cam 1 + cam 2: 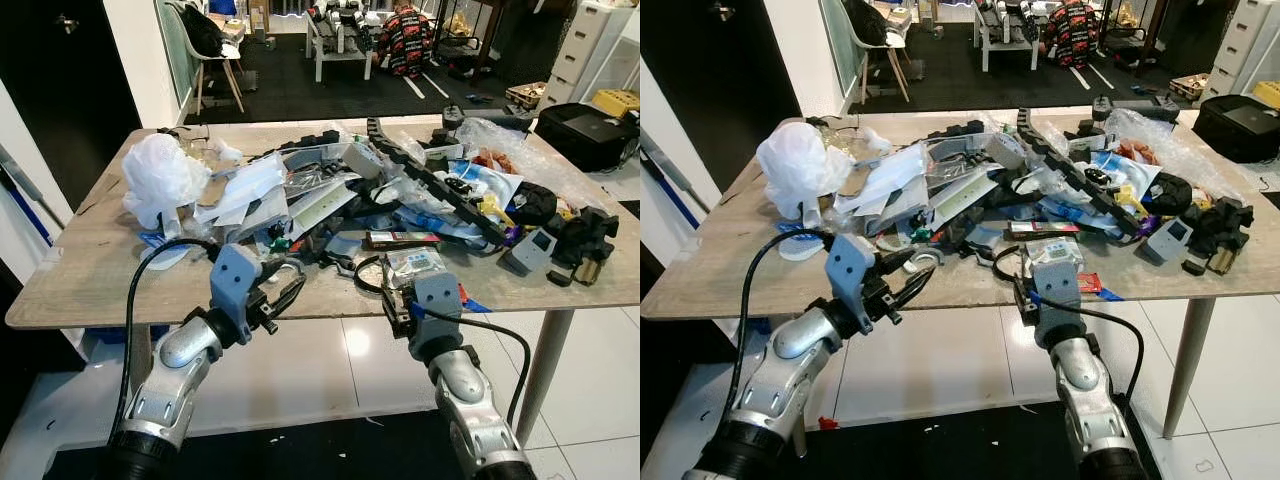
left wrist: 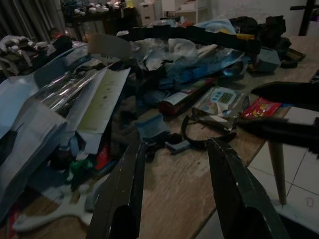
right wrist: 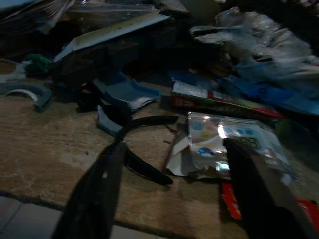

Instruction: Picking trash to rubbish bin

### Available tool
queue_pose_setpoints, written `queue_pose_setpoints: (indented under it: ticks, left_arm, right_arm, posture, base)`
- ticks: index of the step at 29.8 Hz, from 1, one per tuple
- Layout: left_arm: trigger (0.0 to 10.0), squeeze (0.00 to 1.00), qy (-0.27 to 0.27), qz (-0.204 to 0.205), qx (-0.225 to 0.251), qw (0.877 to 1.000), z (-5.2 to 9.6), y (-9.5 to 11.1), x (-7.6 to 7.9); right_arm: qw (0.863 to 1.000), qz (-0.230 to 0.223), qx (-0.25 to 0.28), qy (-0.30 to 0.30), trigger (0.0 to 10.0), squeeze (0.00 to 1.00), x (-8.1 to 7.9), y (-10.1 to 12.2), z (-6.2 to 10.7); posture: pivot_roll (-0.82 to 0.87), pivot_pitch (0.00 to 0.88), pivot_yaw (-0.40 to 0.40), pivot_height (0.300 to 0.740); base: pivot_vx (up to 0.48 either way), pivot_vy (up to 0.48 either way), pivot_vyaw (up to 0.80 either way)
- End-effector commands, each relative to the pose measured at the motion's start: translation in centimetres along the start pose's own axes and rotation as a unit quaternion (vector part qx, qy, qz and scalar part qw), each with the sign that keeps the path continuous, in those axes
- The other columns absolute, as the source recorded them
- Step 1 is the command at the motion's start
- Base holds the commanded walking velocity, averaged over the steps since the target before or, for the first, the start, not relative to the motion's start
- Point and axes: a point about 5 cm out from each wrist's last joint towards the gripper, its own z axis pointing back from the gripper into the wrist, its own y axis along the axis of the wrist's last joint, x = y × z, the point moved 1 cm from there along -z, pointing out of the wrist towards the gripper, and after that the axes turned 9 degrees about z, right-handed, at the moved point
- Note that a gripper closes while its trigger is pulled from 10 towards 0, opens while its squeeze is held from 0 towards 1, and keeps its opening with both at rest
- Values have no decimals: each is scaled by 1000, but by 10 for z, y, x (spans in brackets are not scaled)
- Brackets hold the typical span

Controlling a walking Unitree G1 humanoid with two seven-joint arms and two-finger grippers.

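1. Table [image 1: 90, 270]: wooden top, standing on a white tiled floor [image 1: 300, 370], heaped across its middle and right with mixed trash.
2. Left gripper [image 1: 283, 290]: raised at the near edge of the table, left of centre, fingers pointing into the heap. The jaws stand wide apart and hold nothing (the left wrist view shows bare wood between the two black fingers [image 2: 122, 199]).
3. Right gripper [image 1: 398, 305]: at the near edge, right of centre, just before a shiny packet [image 1: 413, 263]. The jaws are spread wide and empty; in the right wrist view the packet lies just beyond and partly between the fingers [image 3: 94, 194].
4. Black loop [image 3: 142, 144]: a thin curved band lying on the wood, touching the packet's left side.
5. Red wrapper [image 1: 1089, 284]: flat on the table at the edge, beside the right gripper.
6. White bag [image 1: 160, 180]: crumpled, at the left end of the heap, well apart from both grippers.
7. Long black strip [image 1: 430, 180]: lies slantwise over the trash on the right half.
8. Grey block [image 1: 530, 250] and black parts [image 1: 585, 235]: at the far right of the table.
9. Background: a person [image 1: 405, 40] in a patterned top sits on the dark floor beyond the table, near a white chair [image 1: 215, 60].
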Motion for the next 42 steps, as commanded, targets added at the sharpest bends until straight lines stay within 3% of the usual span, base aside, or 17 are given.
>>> queue_pose_setpoints:
  ticks: [1, 10, 11, 12, 21, 34, 42]
  left_arm:
    - [10000, 0, -11, -1, -13, 1000, -1, -3, 3]
    - [10000, 0, 2, -14, -16, 1000, -2, -1, -2]
    - [10000, 0, 3, -13, -15, 1000, -2, 0, -2]
    - [10000, 0, -1, -12, -16, 1000, -3, 0, -1]
    - [10000, 0, -17, -8, -19, 1000, -4, 1, 3]
    - [10000, 0, -16, -11, -20, 1000, -4, 2, 2]
    - [10000, 0, -17, -12, -20, 1000, -5, 3, 2]
  right_arm:
    - [1000, -6, -5, 8, 10000, 1000, 1, -3, -1]
    - [999, 5, -23, 38, 10000, 1000, 7, -7, -11]
    - [999, 4, -24, 45, 10000, 576, 7, -6, -13]
    - [997, 5, -21, 70, 10000, 0, 6, -3, -17]
    - [993, 5, -48, 106, 10000, 0, 7, -3, -25]
    - [986, -70, -73, 133, 10000, 0, -3, -8, -24]
    - [985, -73, -80, 136, 10000, 0, -2, -8, -24]
  posture:
    - [-52, 40, 43, 740]
    - [-45, 49, 49, 740]
    - [-43, 56, 53, 740]
    - [-42, 60, 55, 740]
    - [-41, 73, 57, 740]
    - [-39, 71, 57, 740]
    - [-39, 70, 56, 740]
  base:
    - [0, 0, 0]
    - [0, 0, 0]
    - [0, 0, 0]
    - [0, 0, 0]
    - [0, 0, 0]
    - [0, 0, 0]
    - [0, 0, 0]
